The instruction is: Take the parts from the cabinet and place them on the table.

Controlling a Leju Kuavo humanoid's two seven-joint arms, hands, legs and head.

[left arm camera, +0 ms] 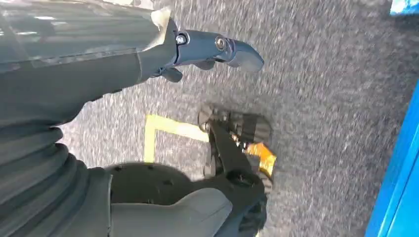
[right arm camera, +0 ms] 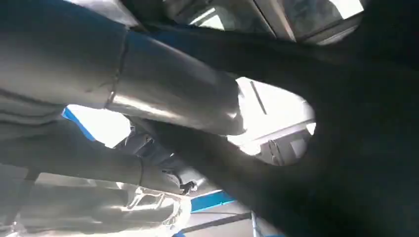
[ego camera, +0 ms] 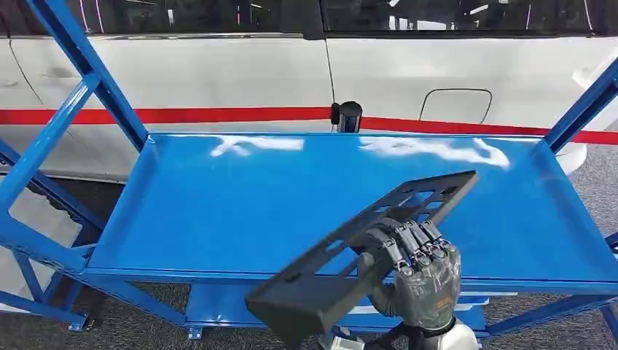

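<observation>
We see the right robot hand point(ego camera: 419, 281) with its fingers point(ego camera: 408, 244) wrapped over a flat black slotted part point(ego camera: 364, 244), gripping it tilted above the front edge of the blue counter point(ego camera: 218, 204). The left robot hand point(left arm camera: 148, 54) hangs over grey floor point(left arm camera: 321, 74), fingers apart, holding nothing.

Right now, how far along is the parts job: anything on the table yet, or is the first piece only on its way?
The blue table bears no part. The right hand grips a black slotted part, tilted, over the table's front edge and not set down. The left hand hangs over grey floor with nothing in its fingers. Still to do: lower and release the part.
</observation>
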